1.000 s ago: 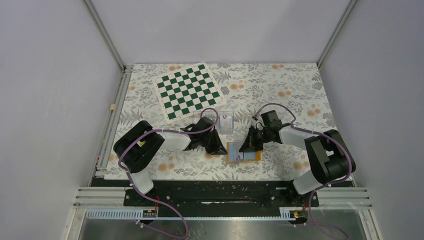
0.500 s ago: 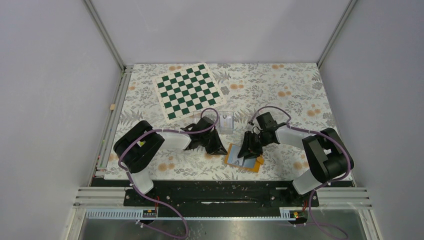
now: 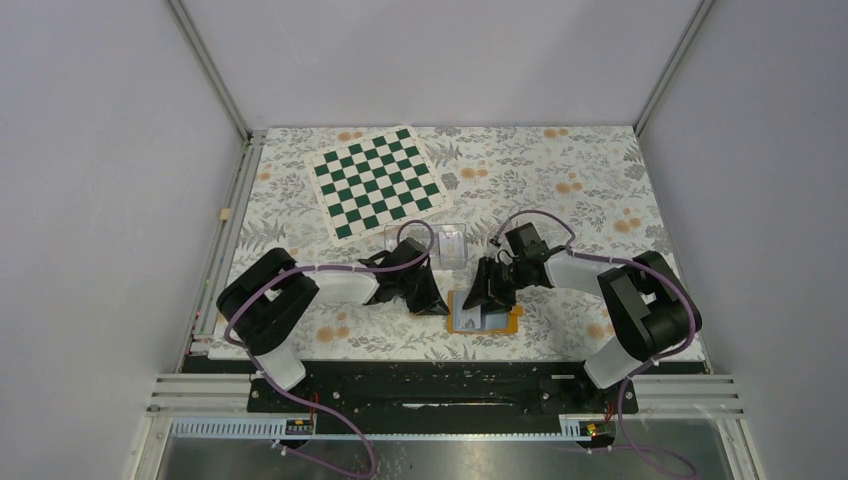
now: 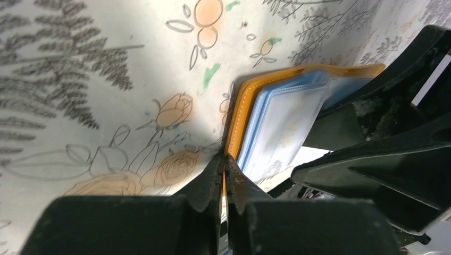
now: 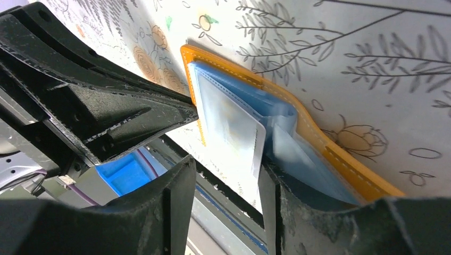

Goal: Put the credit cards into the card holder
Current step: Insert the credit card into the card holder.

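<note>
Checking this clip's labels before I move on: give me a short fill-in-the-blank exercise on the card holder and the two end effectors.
1. The left end effector is shut on the card holder's ___ edge.
2. The right end effector stands ___, a credit card between its fingers.
3. The card holder's inner sleeves are light ___.
Missing words: orange; open; blue.
</note>
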Controlling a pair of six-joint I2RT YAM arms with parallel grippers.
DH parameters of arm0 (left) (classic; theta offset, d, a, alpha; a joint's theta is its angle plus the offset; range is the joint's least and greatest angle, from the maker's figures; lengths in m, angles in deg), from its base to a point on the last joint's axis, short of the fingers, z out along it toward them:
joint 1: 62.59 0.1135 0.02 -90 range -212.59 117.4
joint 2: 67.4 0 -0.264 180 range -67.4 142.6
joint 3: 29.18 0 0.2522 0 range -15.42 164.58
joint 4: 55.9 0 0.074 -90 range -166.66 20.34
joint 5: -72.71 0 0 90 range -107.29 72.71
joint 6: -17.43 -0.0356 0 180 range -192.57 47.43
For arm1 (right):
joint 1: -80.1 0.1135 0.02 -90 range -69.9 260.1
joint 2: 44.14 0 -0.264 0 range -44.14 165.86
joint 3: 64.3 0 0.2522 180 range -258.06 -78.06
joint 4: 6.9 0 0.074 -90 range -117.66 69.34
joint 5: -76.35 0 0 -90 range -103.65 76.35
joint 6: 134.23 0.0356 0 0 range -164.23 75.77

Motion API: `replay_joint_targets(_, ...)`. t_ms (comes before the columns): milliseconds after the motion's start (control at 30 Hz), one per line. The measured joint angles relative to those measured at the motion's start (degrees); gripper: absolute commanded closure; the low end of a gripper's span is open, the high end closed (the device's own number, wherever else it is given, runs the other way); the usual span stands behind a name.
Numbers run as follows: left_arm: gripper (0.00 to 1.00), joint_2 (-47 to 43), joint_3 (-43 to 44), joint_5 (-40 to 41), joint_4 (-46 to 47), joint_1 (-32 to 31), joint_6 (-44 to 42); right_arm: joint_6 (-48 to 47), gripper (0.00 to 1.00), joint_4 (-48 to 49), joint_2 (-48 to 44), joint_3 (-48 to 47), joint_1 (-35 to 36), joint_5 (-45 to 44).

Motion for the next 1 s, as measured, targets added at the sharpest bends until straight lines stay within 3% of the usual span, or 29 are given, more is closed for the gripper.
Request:
replay_joint_targets(333, 0.95, -1.0, 0.0, 1.2, -2.4, -0.4, -0.1, -0.7, 0.32, 0.0, 0.1, -1.0, 1.6, 2.4)
replay_joint_targets(667, 0.95, -1.0, 0.6, 1.7, -3.9, -0.5, -0.3, -8.1, 0.21, -11.4, -0.3, -5.8, 2.6, -1.2)
replay_joint_targets(1000, 0.94, -1.0, 1.2, 1.8, -5.3, -0.5, -0.5, -13.6, 0.2, -20.8, -2.9, -9.3, 2.9, -8.5)
